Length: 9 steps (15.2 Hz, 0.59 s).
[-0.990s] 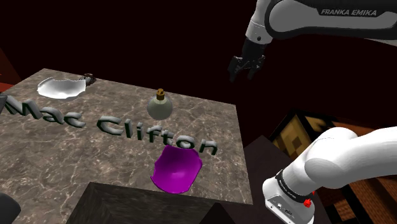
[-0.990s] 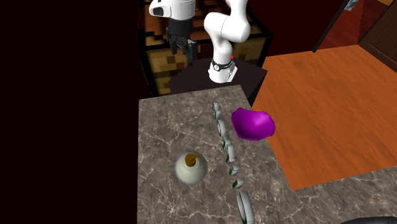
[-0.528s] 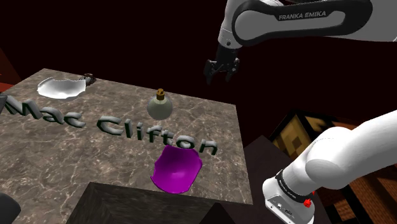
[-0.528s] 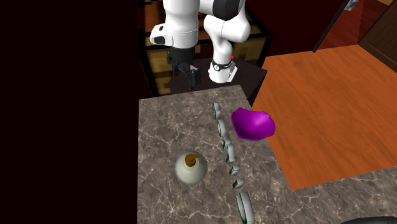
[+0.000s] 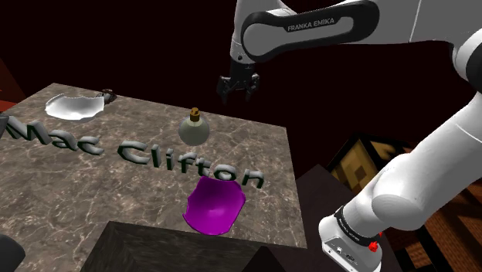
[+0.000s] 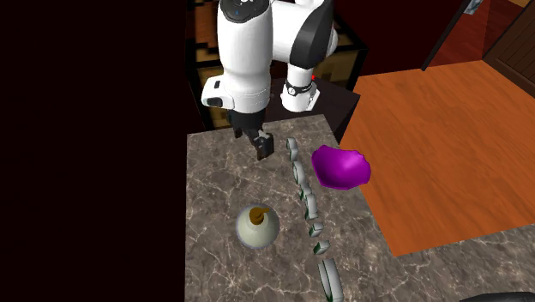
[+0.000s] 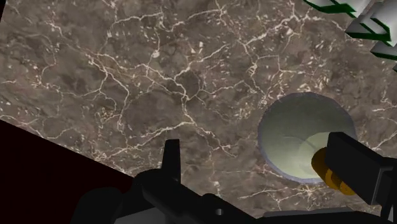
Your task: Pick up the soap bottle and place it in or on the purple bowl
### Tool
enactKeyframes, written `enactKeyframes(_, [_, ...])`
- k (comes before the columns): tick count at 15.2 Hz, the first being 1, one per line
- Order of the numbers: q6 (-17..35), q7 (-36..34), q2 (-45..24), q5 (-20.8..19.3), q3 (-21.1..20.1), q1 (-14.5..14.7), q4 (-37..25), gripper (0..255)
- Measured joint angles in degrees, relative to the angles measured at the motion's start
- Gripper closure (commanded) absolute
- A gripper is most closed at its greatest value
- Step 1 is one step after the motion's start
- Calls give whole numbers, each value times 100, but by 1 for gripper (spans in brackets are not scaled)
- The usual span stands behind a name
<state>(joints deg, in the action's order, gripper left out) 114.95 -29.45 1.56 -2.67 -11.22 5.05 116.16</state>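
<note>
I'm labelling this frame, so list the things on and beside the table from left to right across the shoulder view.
white dish → soap bottle → arm's base. The purple bowl is left out, since it sits partly below the bottle.

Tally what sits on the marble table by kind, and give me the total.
Bottles: 1, the pale soap bottle with a brown cap.
Bowls: 2, the purple bowl and a white bowl.
Raised lettering: 1, "Mac Clifton".
Unnamed: 1, a small dark thing beside the white bowl, too small to tell.
Total: 5.
</note>
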Motion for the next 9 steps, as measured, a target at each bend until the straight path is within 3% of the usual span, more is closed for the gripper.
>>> enactKeyframes(9, [-10,-724,-1988,-445,-191,399,-1905,0])
